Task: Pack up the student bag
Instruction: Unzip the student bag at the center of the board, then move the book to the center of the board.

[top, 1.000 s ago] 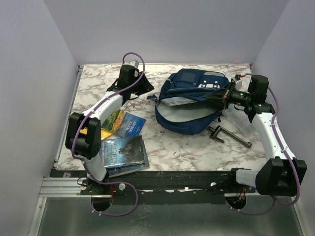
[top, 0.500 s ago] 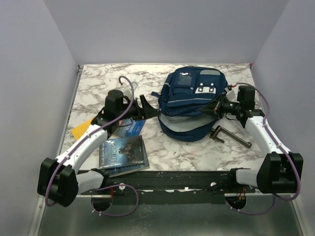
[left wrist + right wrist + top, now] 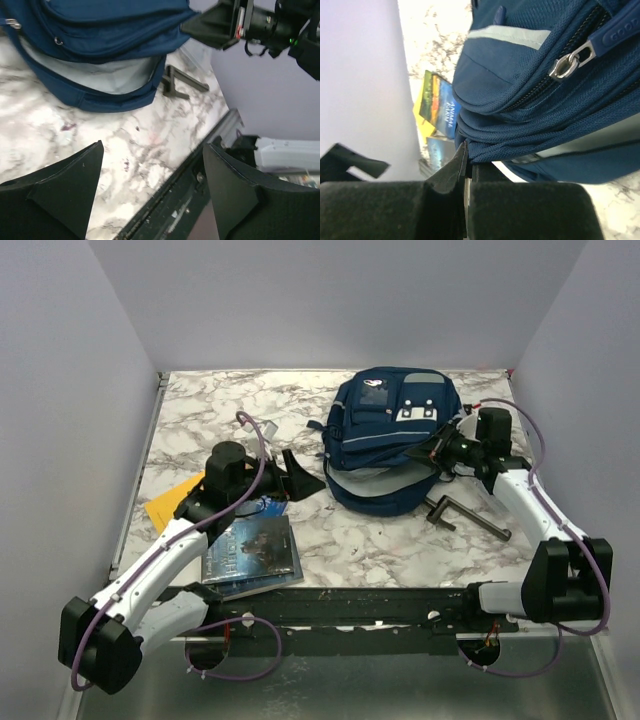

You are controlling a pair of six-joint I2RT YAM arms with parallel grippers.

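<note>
The student bag (image 3: 392, 425), navy with grey stripes and white clips, lies at the back right of the table with its mouth gaping toward the front. My right gripper (image 3: 433, 452) is shut on the fabric rim of the bag (image 3: 535, 75) and holds that edge up; the pinch (image 3: 468, 162) shows in the right wrist view. Left of the bag's mouth my left gripper (image 3: 300, 473) is open and holds nothing. In the left wrist view its fingers (image 3: 55, 192) spread wide over bare marble, with the bag (image 3: 100, 30) above them.
A dark-covered book (image 3: 250, 550) lies near the front left, with a blue book (image 3: 268, 502) and a yellow envelope (image 3: 168, 502) behind it. A dark grey hook-shaped tool (image 3: 465, 515) lies right of the bag. Walls close the table on three sides.
The left arm has moved up and toward the front and its gripper has opened wide. The right gripper has kept its hold and lowered the bag's rim.
</note>
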